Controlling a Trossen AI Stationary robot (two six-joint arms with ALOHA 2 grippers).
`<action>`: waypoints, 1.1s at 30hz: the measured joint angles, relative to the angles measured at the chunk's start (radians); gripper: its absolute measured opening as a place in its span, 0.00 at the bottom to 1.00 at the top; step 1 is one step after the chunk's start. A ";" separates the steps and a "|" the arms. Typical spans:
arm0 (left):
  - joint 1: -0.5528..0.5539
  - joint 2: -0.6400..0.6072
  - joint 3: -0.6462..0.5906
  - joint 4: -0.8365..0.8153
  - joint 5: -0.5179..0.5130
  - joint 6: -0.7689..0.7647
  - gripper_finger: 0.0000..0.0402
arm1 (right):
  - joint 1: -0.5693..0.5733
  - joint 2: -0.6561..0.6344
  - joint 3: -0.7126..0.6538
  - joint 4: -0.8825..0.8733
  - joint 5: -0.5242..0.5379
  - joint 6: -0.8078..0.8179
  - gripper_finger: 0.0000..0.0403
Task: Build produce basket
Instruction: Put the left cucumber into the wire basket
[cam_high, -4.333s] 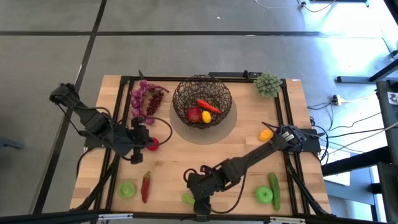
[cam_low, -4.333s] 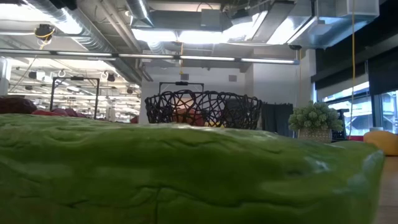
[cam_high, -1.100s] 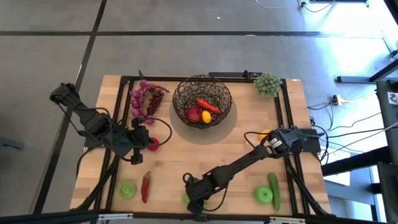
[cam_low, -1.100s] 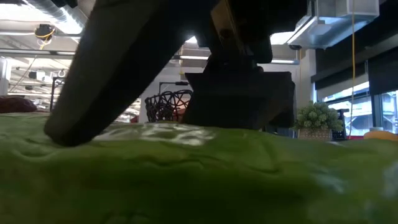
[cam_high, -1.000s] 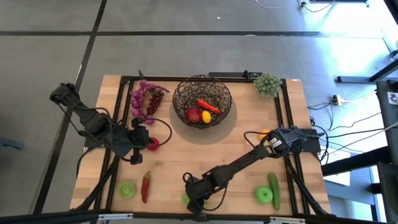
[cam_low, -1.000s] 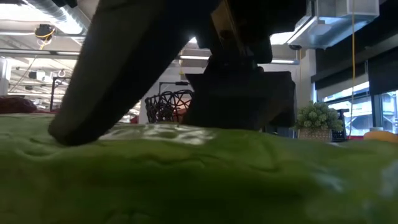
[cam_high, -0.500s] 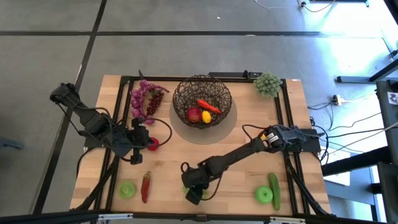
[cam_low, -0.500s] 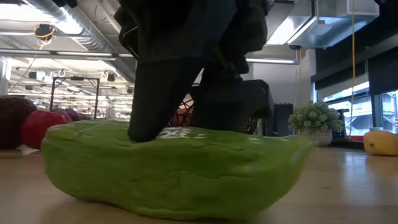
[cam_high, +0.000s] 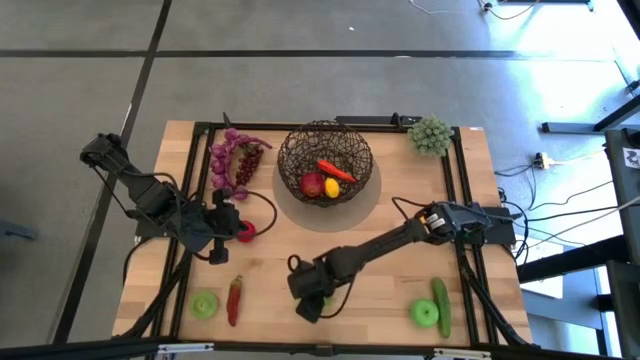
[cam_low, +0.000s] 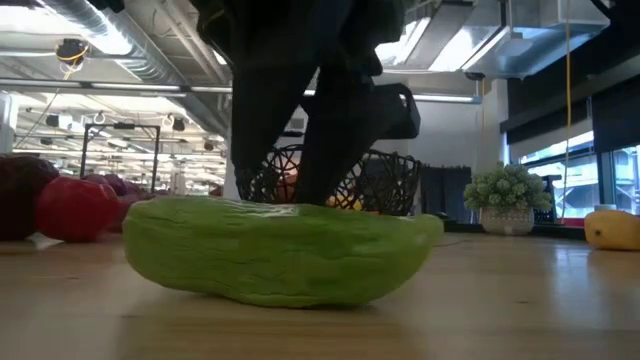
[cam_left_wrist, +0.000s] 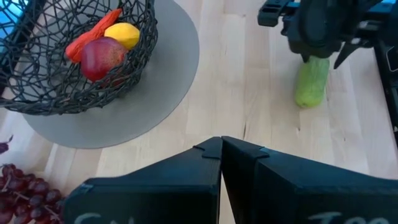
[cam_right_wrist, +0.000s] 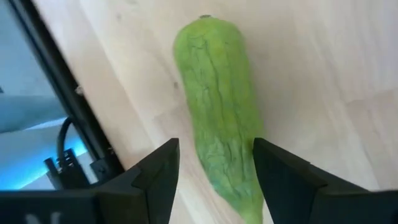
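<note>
Basket, upper centre: red apple, lemon, orange piece inside. Right claw holds green cucumber lower centre. Left claw narrow, centre left. Most produce on counter.

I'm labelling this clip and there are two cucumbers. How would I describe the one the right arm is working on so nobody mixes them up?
Start at the basket at the table's far middle and go straight toward the near edge. There the right gripper grips a pale green cucumber, its fingers on either side. The other cucumber lies untouched by the near right corner, beside a green apple.
</note>
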 joint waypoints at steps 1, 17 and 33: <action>0.000 0.000 0.000 0.000 0.000 0.003 0.00 | 0.001 0.000 0.002 0.000 -0.002 0.000 0.50; 0.000 0.000 0.000 0.000 0.000 0.007 0.00 | 0.010 -0.003 0.004 -0.018 0.049 -0.022 0.50; 0.000 0.000 0.000 0.000 0.000 0.006 0.00 | 0.011 0.046 0.007 0.009 0.007 0.012 0.50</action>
